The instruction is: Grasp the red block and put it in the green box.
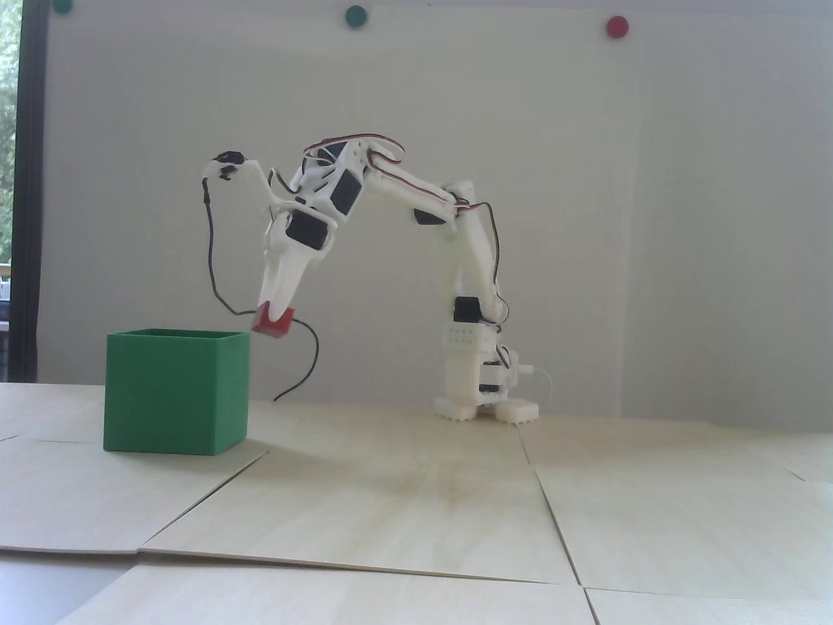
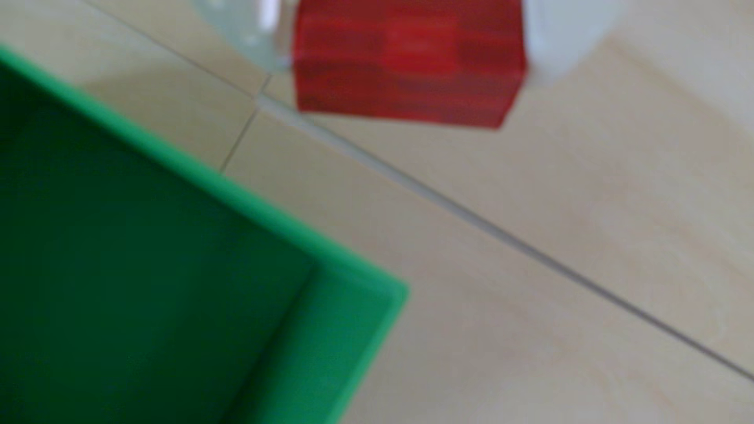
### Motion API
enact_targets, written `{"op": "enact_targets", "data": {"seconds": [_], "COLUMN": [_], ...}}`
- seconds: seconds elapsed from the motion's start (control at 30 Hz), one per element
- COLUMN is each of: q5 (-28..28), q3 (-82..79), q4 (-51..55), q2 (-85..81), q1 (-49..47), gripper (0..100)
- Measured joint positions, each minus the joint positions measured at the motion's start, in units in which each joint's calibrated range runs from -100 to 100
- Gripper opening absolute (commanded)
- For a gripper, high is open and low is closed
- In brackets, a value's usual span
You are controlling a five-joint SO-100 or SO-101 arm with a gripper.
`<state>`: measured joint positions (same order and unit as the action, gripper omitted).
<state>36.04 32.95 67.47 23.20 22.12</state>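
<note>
One small matte dark-red rectangular block [image 1: 272, 323] is pinched in the white gripper [image 1: 273, 314], closed on it w/ block tilted, held in air just beside the right rim of the large open-top matte green box [image 1: 176, 390], approx rim height, not yet over the opening. Prob carried high so it clears the wall; light wooden bench [image 1: 416, 508] below.

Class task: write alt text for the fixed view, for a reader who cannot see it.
A white robot arm holds the red block in its gripper, in the air just right of the green box's open top. The box stands on a pale wooden table, left of the arm's base.
</note>
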Motion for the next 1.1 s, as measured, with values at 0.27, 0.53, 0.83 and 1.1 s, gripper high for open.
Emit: {"op": "enact_targets", "data": {"seconds": [0.27,0.53,0.83,1.1], "q5": [0.0,0.1,0.3,0.3], "q3": [0.0,0.0,0.0,0.0], "q4": [-0.2,-1.8,-2.9,-3.8], "q2": [0.0,0.0,0.0,0.0], "q1": [0.6,3.1,7.3,9.2], "gripper": [2,2,2,9]}}
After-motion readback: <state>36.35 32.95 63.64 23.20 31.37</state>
